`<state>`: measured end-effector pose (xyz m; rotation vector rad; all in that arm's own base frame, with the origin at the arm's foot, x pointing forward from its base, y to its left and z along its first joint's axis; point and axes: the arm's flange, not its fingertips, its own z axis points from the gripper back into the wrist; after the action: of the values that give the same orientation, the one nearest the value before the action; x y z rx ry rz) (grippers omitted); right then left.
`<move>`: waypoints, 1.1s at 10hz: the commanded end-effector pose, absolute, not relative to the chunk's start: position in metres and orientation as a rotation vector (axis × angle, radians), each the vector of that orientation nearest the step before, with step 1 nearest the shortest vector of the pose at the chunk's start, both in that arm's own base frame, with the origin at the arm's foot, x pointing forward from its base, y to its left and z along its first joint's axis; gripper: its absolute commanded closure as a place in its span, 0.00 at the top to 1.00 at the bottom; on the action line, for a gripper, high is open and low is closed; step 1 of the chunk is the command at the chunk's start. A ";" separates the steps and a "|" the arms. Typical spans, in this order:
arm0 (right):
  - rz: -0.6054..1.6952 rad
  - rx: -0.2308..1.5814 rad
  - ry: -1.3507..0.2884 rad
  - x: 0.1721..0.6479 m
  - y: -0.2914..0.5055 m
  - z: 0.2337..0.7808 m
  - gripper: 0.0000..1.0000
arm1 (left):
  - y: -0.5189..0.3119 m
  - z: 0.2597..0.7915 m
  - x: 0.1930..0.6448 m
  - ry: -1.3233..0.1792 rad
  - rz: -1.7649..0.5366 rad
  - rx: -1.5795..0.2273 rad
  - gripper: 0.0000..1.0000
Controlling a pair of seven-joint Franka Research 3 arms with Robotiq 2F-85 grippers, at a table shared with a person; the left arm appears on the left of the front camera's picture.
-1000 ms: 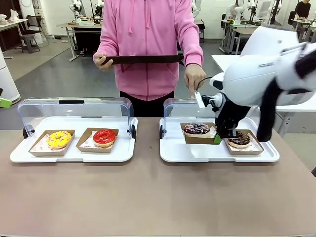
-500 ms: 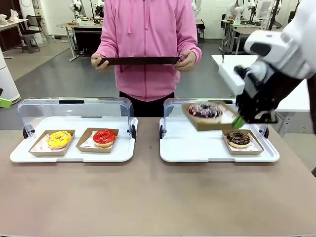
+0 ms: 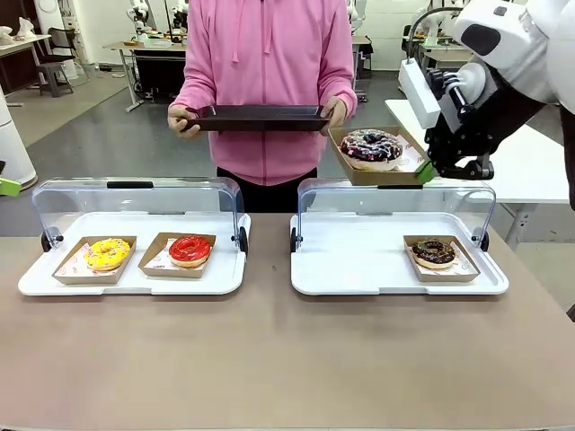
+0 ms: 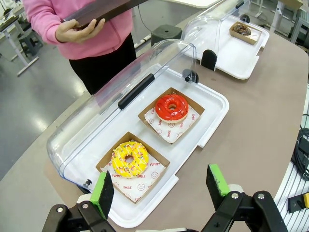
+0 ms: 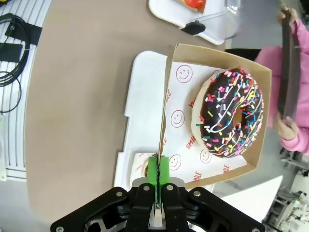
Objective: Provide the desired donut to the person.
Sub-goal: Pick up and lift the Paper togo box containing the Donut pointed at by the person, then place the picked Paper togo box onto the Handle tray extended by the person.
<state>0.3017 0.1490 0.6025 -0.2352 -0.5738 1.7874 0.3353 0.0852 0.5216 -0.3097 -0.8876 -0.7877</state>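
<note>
A chocolate donut with coloured sprinkles (image 3: 371,146) (image 5: 234,112) lies in a brown cardboard box (image 3: 359,172) (image 5: 212,58). My right gripper (image 3: 426,171) (image 5: 158,176) is shut on the box's wall and holds it in the air above the right tray's lid, close to the person (image 3: 268,63). The person in a pink hooded sweatshirt stands at the far side and holds a dark tray (image 3: 258,118) with both hands, its right end beside the box. My left gripper (image 4: 162,188) is open in the air, off to the left of the left tray (image 4: 212,104).
The left white tray (image 3: 36,280) carries a yellow donut (image 3: 108,253) (image 4: 130,158) and a red donut (image 3: 190,249) (image 4: 171,107) in boxes, its clear lid (image 3: 135,202) raised. The right white tray (image 3: 350,269) holds a chocolate donut (image 3: 435,251) in a box. Brown table (image 3: 269,359) lies bare in front.
My right gripper has lifted the box with the sprinkled donut off the right tray and carried it up and back toward the person. The person has brought both hands onto the dark tray.
</note>
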 end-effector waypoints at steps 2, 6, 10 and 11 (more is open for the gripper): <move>1.795 -0.228 -0.557 0.290 0.145 0.608 0.00 | 0.086 0.521 0.336 -0.892 -0.784 -0.321 1.00; 1.795 -0.228 -0.557 0.290 0.145 0.608 0.00 | 0.086 0.521 0.336 -0.892 -0.784 -0.321 1.00; 1.795 -0.228 -0.557 0.290 0.145 0.608 0.00 | 0.086 0.521 0.336 -0.892 -0.784 -0.321 1.00; 1.795 -0.228 -0.557 0.290 0.145 0.608 0.00 | 0.086 0.521 0.336 -0.892 -0.784 -0.321 1.00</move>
<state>0.2907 0.1457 0.6080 -0.2213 -0.5702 1.7984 0.3353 0.0852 0.5216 -0.3096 -0.8878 -0.7877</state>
